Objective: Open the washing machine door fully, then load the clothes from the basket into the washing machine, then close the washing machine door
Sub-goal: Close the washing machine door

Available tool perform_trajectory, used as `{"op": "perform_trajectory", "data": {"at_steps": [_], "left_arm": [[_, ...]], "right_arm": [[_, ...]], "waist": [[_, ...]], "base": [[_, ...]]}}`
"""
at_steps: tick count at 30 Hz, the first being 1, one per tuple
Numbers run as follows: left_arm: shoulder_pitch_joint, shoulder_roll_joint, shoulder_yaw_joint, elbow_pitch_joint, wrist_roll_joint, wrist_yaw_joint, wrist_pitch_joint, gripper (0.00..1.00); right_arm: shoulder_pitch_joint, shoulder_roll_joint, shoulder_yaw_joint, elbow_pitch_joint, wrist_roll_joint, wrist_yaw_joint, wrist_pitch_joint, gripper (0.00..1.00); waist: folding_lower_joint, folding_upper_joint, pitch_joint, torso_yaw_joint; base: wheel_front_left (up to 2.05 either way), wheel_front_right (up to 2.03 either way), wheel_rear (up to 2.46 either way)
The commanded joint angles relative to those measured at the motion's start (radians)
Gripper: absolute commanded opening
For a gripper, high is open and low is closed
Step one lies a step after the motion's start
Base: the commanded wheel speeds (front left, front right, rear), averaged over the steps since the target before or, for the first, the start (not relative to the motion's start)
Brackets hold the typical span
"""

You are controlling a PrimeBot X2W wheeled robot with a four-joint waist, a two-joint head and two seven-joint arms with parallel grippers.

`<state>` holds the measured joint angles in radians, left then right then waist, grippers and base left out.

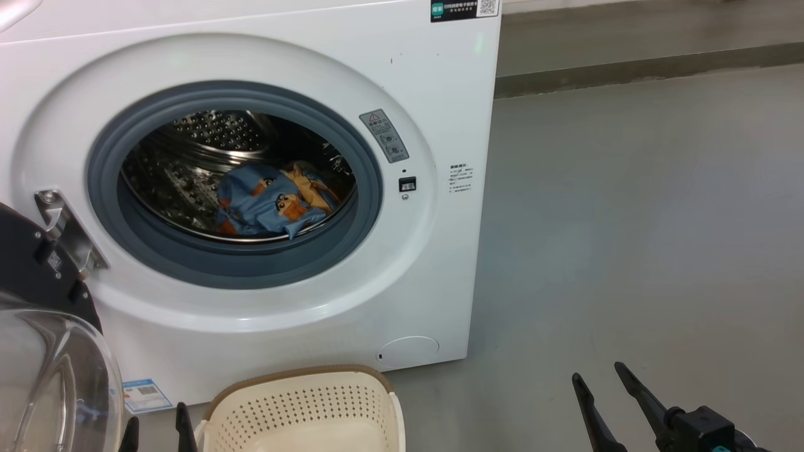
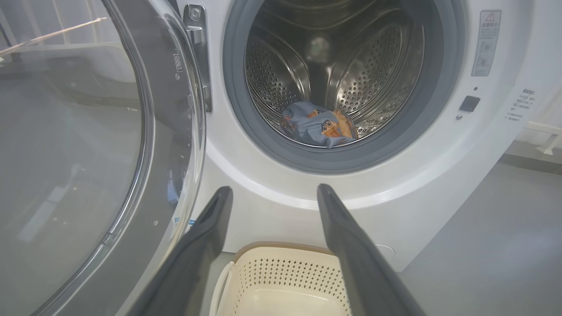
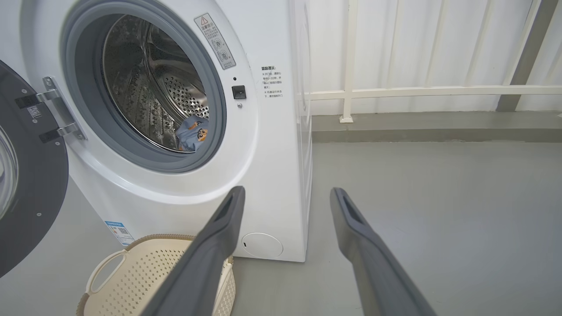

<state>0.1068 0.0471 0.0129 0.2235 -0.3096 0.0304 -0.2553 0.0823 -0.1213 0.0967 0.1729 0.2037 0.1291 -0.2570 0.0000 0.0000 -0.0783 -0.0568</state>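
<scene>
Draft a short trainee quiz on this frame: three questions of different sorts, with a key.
1. Multiple choice: where do the clothes lie? A) beside the machine; B) inside the washing machine; C) hanging from a tool.
2. True or false: the left tool and the right tool both stand open, holding nothing.
3. Short answer: with no garment showing in the basket and the washing machine door swung open, which step of the task is left?
Key: 1 B. 2 True. 3 Closing the washing machine door.
</scene>
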Motion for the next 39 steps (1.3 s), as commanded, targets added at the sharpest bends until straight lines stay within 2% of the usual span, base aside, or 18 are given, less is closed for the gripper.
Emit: {"op": "perform_trajectory", "data": {"at_steps": [1,39], "left_arm": [[-0.017,0.005,0.035,-0.019,0.015,-0.005,-0.006,1.00],[-0.018,0.003,0.040,-0.005,0.030,-0.014,-0.006,1.00]], "right_arm": [[-0.017,-0.006,0.021,-0.027,0.005,0.002,-0.005,1.00],[-0.027,-0.011,0.016,-0.024,0.002,0.002,-0.005,1.00]], "waist": [[0.0000,0.0000,0.000,0.001],[0.0000,0.0000,0.002,-0.003]], "base": [[0.00,0.00,0.00],[0.00,0.00,0.00]]}}
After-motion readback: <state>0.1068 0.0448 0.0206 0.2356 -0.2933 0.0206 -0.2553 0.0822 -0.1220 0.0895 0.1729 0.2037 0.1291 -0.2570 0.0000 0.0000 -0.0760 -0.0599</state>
